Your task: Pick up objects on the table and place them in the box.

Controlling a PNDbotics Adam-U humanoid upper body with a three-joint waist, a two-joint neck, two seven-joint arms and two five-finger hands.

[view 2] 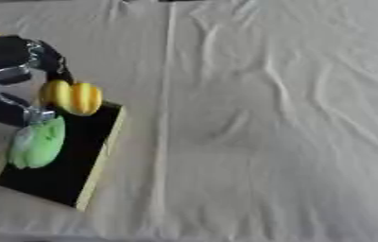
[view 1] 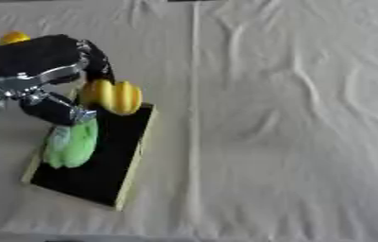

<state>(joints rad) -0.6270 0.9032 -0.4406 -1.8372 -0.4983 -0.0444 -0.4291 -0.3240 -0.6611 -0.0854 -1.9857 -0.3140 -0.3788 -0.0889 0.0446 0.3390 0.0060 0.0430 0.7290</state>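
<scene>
The yellow ribbed fruit (view 1: 114, 96) hangs at the far rim of the box (view 1: 101, 175), my left hand (view 1: 56, 71) curled round it from above. A green object (view 1: 71, 143) already lies inside along the left wall. I judge this the placing step: I should carry the fruit further over the dark floor and lower it beside the green piece before uncurling. Another yellow thing (view 1: 13, 37) waits on the desk (view 1: 291, 118). My right hand is out of sight.
</scene>
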